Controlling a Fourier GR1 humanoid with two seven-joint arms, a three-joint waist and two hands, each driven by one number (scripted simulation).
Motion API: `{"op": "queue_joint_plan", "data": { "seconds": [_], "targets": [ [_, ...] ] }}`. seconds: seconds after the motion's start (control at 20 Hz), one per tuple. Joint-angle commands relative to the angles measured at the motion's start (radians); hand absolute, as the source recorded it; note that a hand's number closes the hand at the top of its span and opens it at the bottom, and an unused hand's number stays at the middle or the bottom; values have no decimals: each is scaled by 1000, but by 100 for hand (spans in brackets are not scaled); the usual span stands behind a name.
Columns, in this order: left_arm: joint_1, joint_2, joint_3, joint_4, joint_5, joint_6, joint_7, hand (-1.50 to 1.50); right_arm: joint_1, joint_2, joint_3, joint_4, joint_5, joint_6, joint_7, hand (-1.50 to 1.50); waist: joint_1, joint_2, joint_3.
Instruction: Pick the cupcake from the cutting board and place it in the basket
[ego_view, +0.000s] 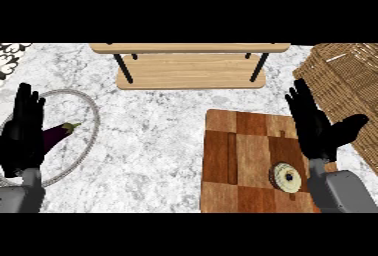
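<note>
Two smooth grey forearms with rounded, blocky casings end in matte black hands: the left robot hand (22, 135) and right robot hand (317, 127) have slender fingers.

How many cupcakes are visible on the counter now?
1. The cupcake sits on the cutting board, near its lower right part, beside the right forearm. The right hand and forearm may hide part of the board.

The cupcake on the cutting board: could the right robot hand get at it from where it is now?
Probably yes. The cupcake sits uncovered on the cutting board, beside the right robot hand's wrist, and that open hand holds nothing. It would need to pull back and turn downward first.
</note>
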Motion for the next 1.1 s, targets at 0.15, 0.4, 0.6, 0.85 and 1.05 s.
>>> {"op": "queue_joint_plan", "data": {
  "seconds": [0.15,0.4,0.6,0.85,1.05],
  "targets": [
    [-15,75,-76,66,-46,-101,100,0,100,-47,-137,-5,-188,345,-289,150,-64,-11,25],
    [7,69,-163,113,-48,-192,139,0,73,55,-79,-199,-152,486,-639,150,-91,-21,26],
    [-14,82,-164,106,-38,-228,173,0,317,148,-2,-333,133,206,-792,-150,-73,-25,18],
    [-39,79,-168,103,-54,-213,207,0,411,-60,-98,-389,340,15,-544,-150,-87,-27,13],
    [-41,85,-164,106,-50,-226,203,0,498,-302,-192,-429,453,64,-394,-150,-85,-24,11]
  ]
}}
